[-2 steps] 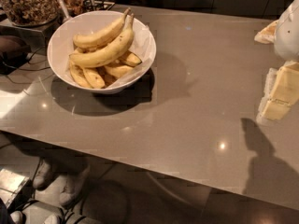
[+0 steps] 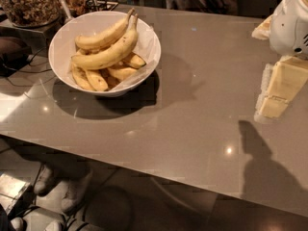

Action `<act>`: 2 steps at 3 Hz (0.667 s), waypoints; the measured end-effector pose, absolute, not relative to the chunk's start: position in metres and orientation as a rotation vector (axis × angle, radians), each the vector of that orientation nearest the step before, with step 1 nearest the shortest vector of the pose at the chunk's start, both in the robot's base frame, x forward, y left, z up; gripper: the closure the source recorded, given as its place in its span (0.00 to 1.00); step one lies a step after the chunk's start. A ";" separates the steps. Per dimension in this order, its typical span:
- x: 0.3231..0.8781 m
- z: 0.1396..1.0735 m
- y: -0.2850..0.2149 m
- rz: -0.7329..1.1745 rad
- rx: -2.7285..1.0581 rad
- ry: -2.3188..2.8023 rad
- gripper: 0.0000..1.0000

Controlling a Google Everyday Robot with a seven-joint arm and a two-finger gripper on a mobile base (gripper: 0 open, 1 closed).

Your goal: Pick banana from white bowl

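Observation:
The white bowl [image 2: 62,40] stands on the grey table at the far left and holds several bananas on a paper liner. The banana [image 2: 108,54], the longest and thickest one, lies on top across the pile, its stem pointing up to the right. A slimmer long banana [image 2: 98,38] lies just behind it. Shorter bananas [image 2: 120,72] lie beneath. My gripper [image 2: 278,88] is at the right edge of the view, above the table, far to the right of the bowl and holding nothing that I can see.
A glass jar of brown granola [image 2: 29,4] stands behind the bowl at the top left. A dark object with cables [image 2: 12,52] lies left of the bowl. A person's feet [image 2: 62,186] show on the floor below the table's near edge.
My gripper has edged slightly to the left. The bowl and bananas have not moved.

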State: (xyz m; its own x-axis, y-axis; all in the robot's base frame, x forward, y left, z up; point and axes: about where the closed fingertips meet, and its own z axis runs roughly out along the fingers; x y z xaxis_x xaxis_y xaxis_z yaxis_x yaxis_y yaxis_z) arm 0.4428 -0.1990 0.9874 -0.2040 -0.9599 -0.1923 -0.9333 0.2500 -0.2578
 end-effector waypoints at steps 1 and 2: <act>0.452 0.993 -0.167 -0.180 -1.877 2.145 0.00; 0.460 0.987 -0.131 -0.176 -2.050 2.035 0.00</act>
